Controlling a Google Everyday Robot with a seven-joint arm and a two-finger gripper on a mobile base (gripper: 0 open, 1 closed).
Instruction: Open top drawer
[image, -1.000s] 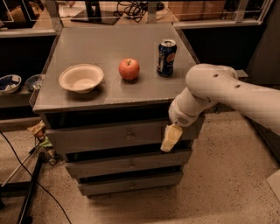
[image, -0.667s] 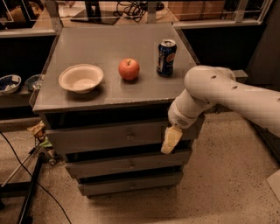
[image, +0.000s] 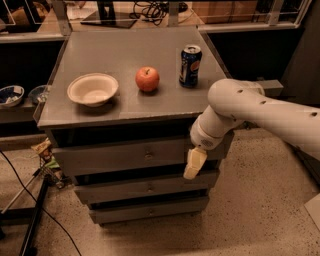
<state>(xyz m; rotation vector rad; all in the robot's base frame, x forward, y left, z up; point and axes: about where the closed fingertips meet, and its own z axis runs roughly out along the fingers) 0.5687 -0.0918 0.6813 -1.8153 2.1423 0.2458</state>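
The hand (image: 194, 163) hangs from the wrist with its pale tips pointing down, in front of the right end of the top drawer (image: 100, 159) and overlapping that drawer's lower edge. Whether it is spread or closed cannot be told from this angle, and nothing is seen to be held in it. It sits well to the right of the small round knob (image: 148, 155) at the centre of the drawer front, so it looks like an approach posture, not a grasp. My judgement is that it needs to travel left along the front before any pull makes sense. The white arm (image: 260, 107) reaches in from the right and bends down at the elbow. This keeps it below the grey surface (image: 140, 45) and clear of what stands there: a soda can (image: 190, 65) nearest the arm, a red apple (image: 147, 79) in the middle and a cream bowl (image: 93, 89) to the left. The top drawer is flush with the cabinet and looks fully shut, directly under the surface and above two narrower drawers (image: 115, 192). Compared with a second ago, little differs. The hand and arm hold almost the same pose, the hand perhaps a touch lower, the drawer has not moved out, and the can, apple and bowl sit where they were.
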